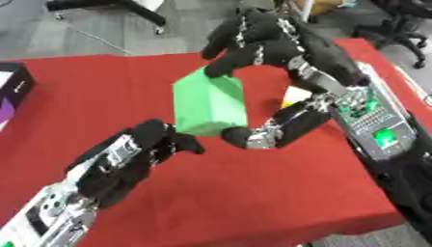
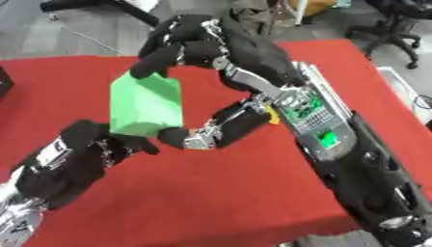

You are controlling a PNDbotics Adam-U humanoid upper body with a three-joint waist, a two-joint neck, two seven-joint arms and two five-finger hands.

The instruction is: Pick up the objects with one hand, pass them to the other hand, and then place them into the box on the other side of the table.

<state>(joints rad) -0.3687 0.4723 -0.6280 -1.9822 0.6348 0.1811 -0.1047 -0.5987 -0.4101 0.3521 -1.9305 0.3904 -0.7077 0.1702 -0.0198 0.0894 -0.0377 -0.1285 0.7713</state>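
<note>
A green block (image 1: 209, 101) hangs in the air above the red table (image 1: 93, 91). My right hand (image 1: 274, 46) reaches in from the right and is shut on it, with fingers curled over its top edge and the thumb (image 1: 263, 132) pressed under its lower right corner. My left hand (image 1: 139, 149) comes up from the lower left, just below and left of the block. Its fingers are relaxed and its fingertips (image 1: 190, 144) lie close to the block's bottom corner; whether they touch it is unclear. A small yellow object (image 1: 295, 96) lies on the table behind the right thumb.
A dark box with white and purple sides (image 1: 13, 89) sits at the table's left edge. The right forearm (image 2: 325, 130) spans the table's right side. Office chair bases stand on the floor beyond the far edge. The table's front edge runs along the bottom right.
</note>
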